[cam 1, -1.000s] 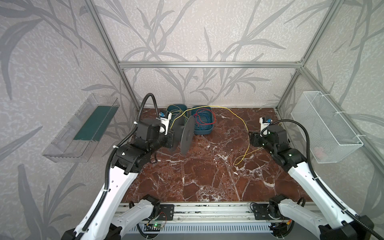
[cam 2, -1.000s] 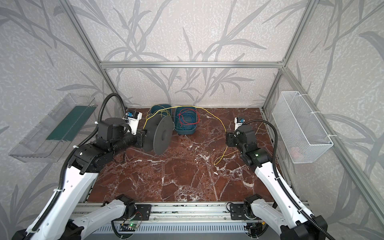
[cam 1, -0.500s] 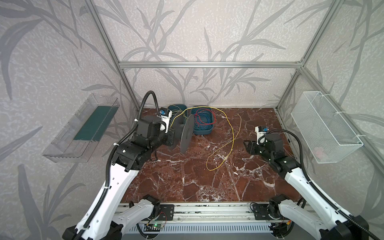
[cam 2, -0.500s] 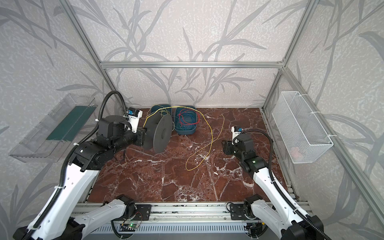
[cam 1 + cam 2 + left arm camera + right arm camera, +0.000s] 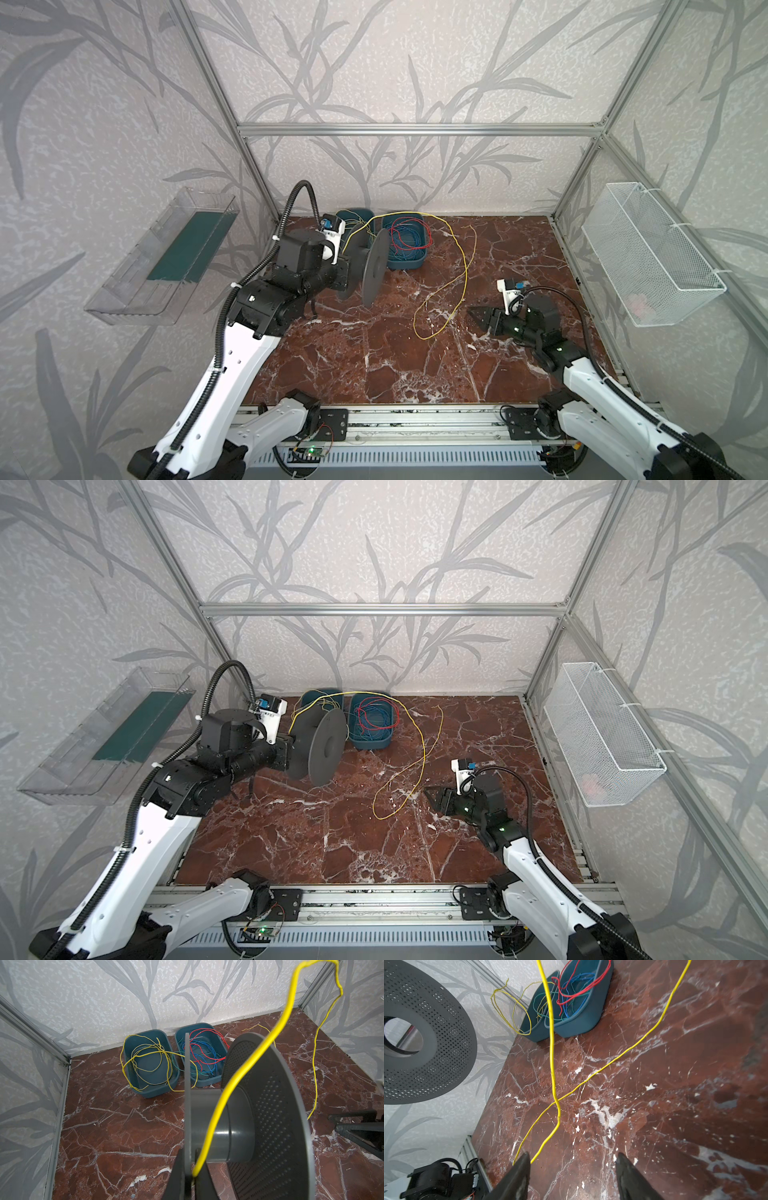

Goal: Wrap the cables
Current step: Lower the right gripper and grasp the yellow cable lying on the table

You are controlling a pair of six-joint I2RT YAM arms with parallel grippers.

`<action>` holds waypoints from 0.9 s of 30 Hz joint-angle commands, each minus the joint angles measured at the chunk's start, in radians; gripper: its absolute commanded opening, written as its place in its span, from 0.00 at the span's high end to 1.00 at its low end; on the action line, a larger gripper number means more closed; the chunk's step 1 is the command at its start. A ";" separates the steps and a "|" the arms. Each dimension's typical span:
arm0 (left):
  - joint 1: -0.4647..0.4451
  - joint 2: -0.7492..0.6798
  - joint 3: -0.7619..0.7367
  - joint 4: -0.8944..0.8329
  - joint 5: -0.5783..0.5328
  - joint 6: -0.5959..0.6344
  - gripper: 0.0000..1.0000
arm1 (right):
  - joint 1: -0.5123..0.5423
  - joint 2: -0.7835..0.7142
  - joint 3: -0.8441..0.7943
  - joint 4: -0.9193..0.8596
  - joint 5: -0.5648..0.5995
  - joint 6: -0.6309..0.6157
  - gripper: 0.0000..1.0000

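Top views, both alike: my left gripper (image 5: 347, 276) is clenched on the near flange of the spool (image 5: 376, 268) and holds it on edge, in front of two bins (image 5: 405, 262) by the back wall. Whether the spool touches the desk (image 5: 374, 361) I cannot tell. The cable (image 5: 464, 266) climbs from the spool, arcs over the bins, drops to the desk and makes a loose loop near the middle. Its free end lies farther back. My right gripper (image 5: 478, 318) sits low, just right of that loop, with its jaws released.

Left wrist: the gripper (image 5: 188, 1169) pinches the thin near flange. The cable (image 5: 239, 1077) crosses the hub of the spool (image 5: 270, 1118) and runs down into the same pinch, beside the flange. Whether it is clamped there too I cannot tell. Beyond stand the bins (image 5: 158, 1093).

Right wrist: the gripper (image 5: 571, 1167) is spread wide with only bare desk (image 5: 675, 1105) between its fingers (image 5: 519, 1176). The cable (image 5: 553, 1064) crosses itself ahead, and the end of its loop slips out of sight behind one fingertip, not gripped. The spool (image 5: 446, 1043) hangs off to the side, and the bins (image 5: 581, 1026) sit farther off.
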 commanded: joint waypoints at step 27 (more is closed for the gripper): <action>0.007 -0.010 0.081 0.057 0.037 -0.002 1.00 | 0.050 0.287 0.233 0.292 0.049 0.005 1.00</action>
